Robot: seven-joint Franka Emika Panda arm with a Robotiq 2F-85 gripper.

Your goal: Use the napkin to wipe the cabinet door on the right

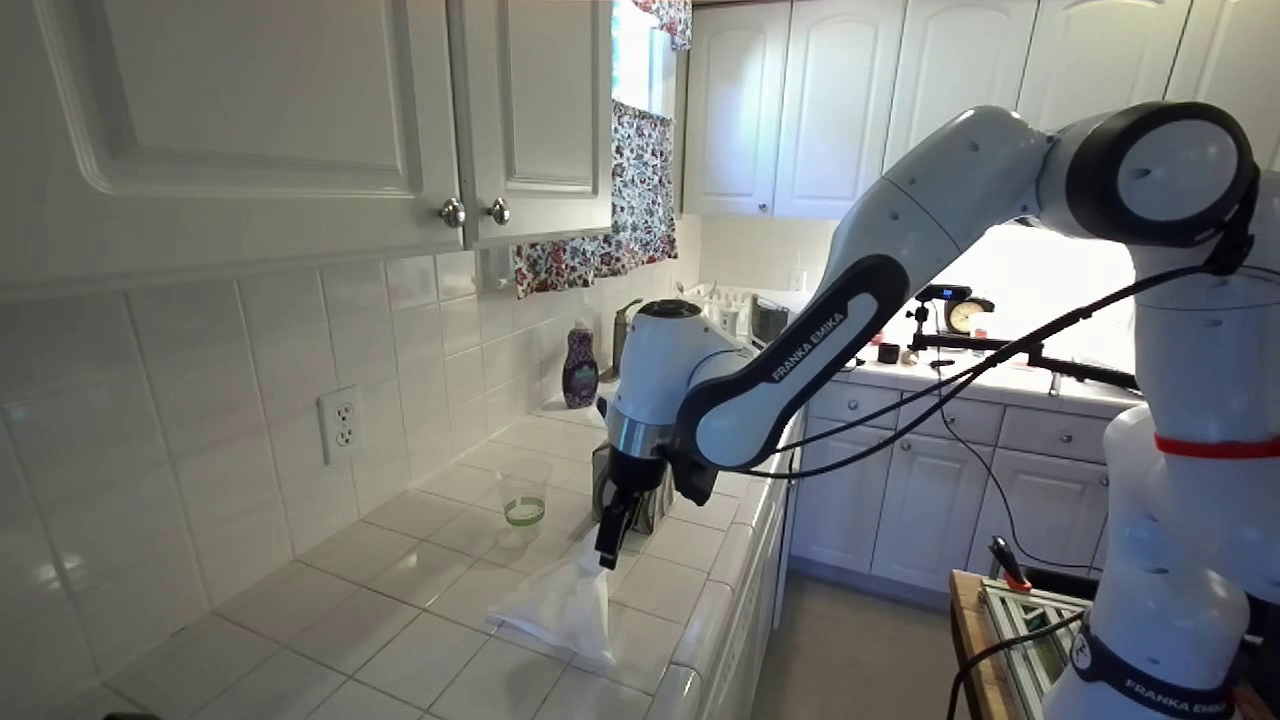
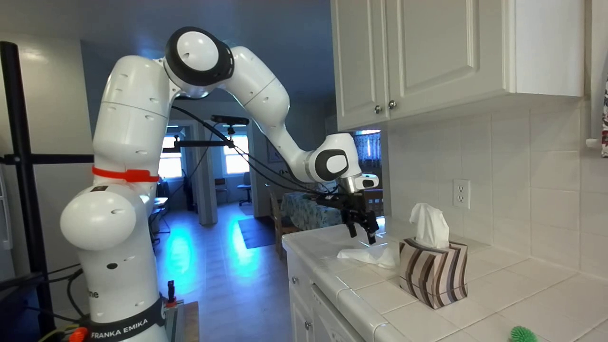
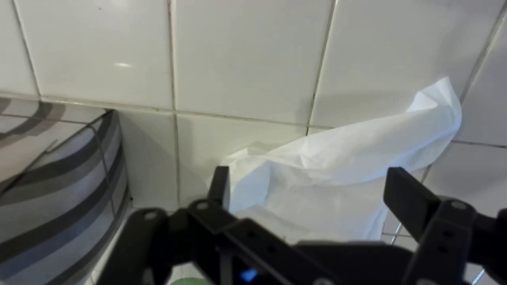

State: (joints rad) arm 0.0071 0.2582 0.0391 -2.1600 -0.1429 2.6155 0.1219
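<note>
White tissue napkin [image 3: 336, 174]: we see it crumpled on the tiled counter [image 1: 400, 650], near but apart from the striped tissue box [image 2: 433, 275]. The gripper [image 3: 308, 172] is over it, fingers wide apart, holding nothing; contact w/ the napkin we can't confirm. To grasp well, we'd lower gently, centre on the raised fold, close w/o scraping the counter, & leave loose napkin covering the fingertips for wiping.

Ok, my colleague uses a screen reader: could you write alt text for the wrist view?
An open black gripper hangs over a creased white napkin lying on white counter tiles. Part of a striped tissue box stands at the left edge.
</note>
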